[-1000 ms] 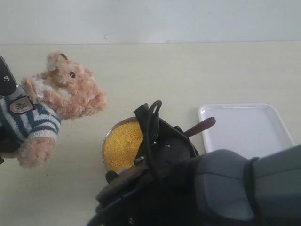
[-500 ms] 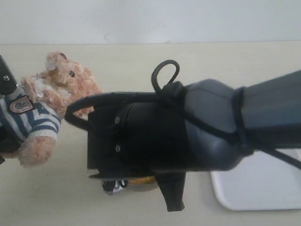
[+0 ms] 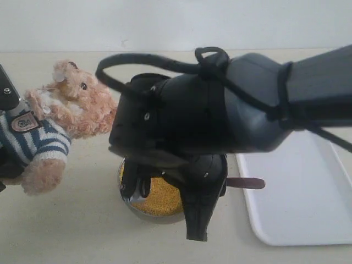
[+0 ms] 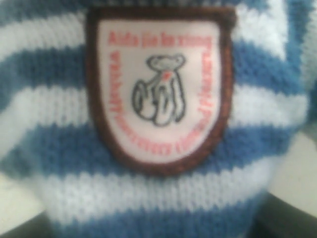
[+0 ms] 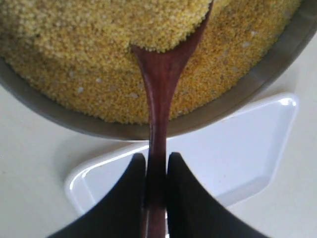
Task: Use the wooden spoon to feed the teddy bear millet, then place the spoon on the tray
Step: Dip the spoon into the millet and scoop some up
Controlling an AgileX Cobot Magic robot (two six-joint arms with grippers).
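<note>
Right gripper (image 5: 156, 166): closed on the wooden spoon (image 5: 157, 99) handle, its tip buried in the millet (image 3: 159, 199), lower centre. We would lift level and slowly toward the teddy bear (image 3: 66, 110), upper left; the tray (image 3: 297, 192) lies lower right. Left gripper (image 3: 6, 94): holding the teddy bear by its striped sweater. The right wrist view shows the grip; in the exterior view the arm (image 3: 247, 104) partly hides it.

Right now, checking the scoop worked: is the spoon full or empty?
Full: the right wrist view shows the wooden spoon, pinched in the right gripper, heaped with millet.
</note>
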